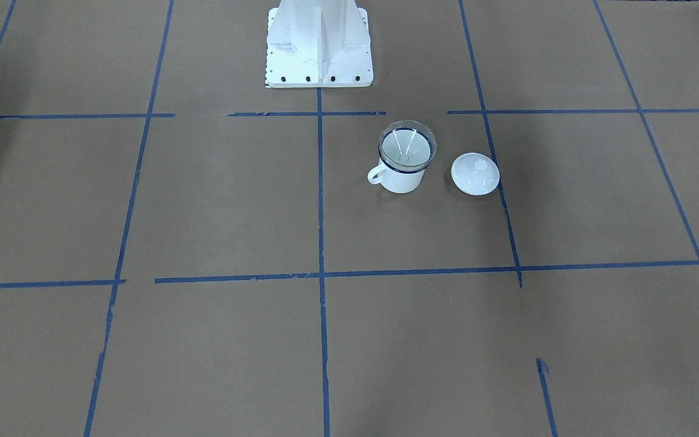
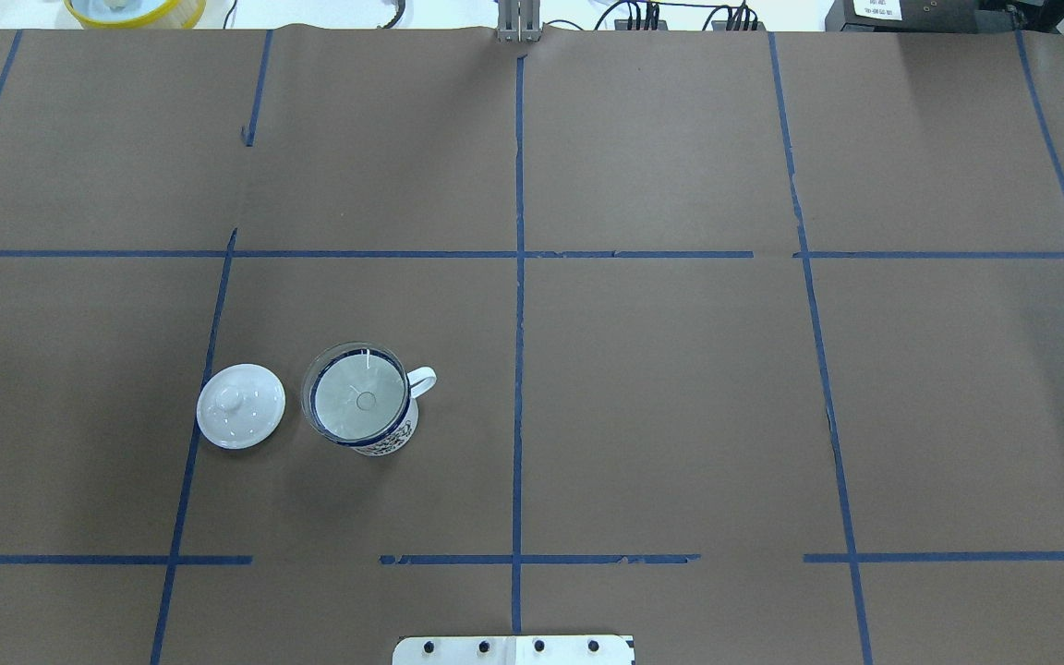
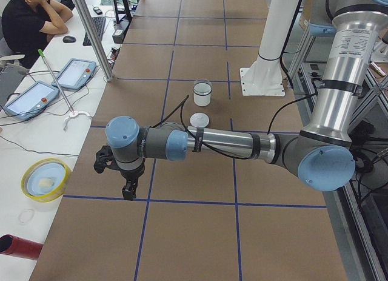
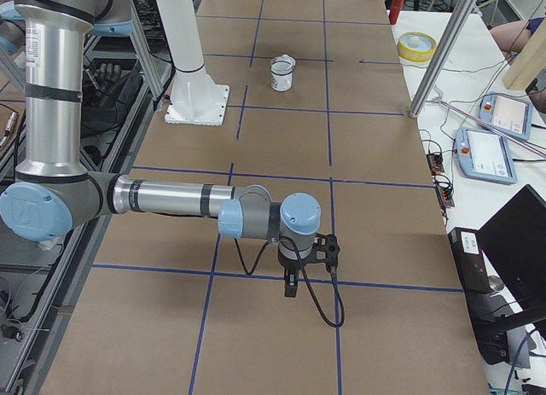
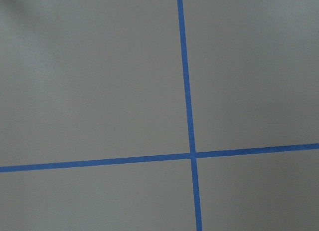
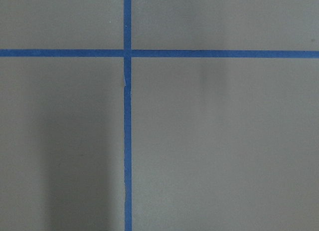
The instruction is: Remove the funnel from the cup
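Note:
The white enamel cup [image 1: 399, 177] with a dark blue rim stands upright on the brown table, also in the overhead view [image 2: 395, 434]. The clear funnel [image 1: 407, 145] sits in its mouth, spout down, and shows in the overhead view [image 2: 358, 399]. My left gripper [image 3: 128, 195] appears only in the exterior left view, far from the cup [image 3: 202, 94], pointing down over the table. My right gripper [image 4: 291, 291] appears only in the exterior right view, far from the cup [image 4: 281, 74]. I cannot tell whether either gripper is open or shut.
A white domed lid [image 1: 475, 173] with a knob lies on the table beside the cup, apart from it, also in the overhead view [image 2: 240, 405]. The robot's white base [image 1: 319, 60] stands at the table edge. Blue tape lines cross the brown table.

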